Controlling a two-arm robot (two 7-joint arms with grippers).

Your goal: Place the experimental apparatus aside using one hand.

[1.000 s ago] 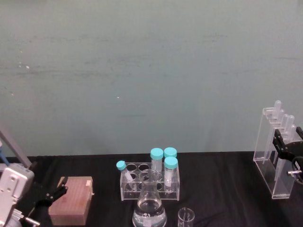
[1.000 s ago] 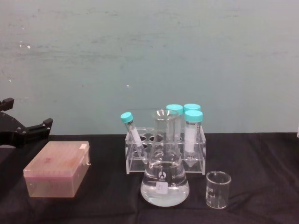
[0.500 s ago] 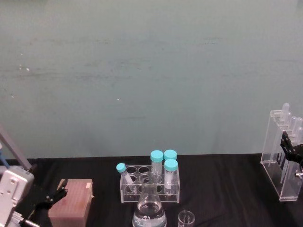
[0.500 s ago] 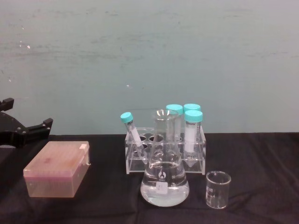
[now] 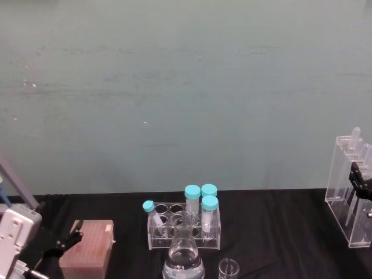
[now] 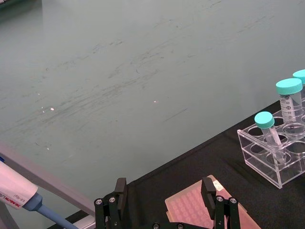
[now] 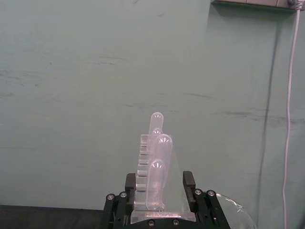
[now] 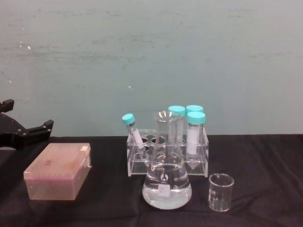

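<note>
Even, soft light covers the wall (image 5: pixel 186 87); small bright glints sit on the flask (image 8: pixel 166 182) and the acrylic stand (image 7: pixel 161 148), and the black worktop (image 8: pixel 265 156) shows barely any shadow.

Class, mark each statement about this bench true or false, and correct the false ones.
1. The right gripper holds the stand. True.
2. The flask is empty. False: it holds clear liquid.
3. The beaker stands on the flask's left. False: it stands on the flask's right, apart from it.
4. The rack holds four teal-capped tubes, one of them tilted. True.
5. The left gripper is shut on the pink box. False: it is open, near the box and not gripping it.
</note>
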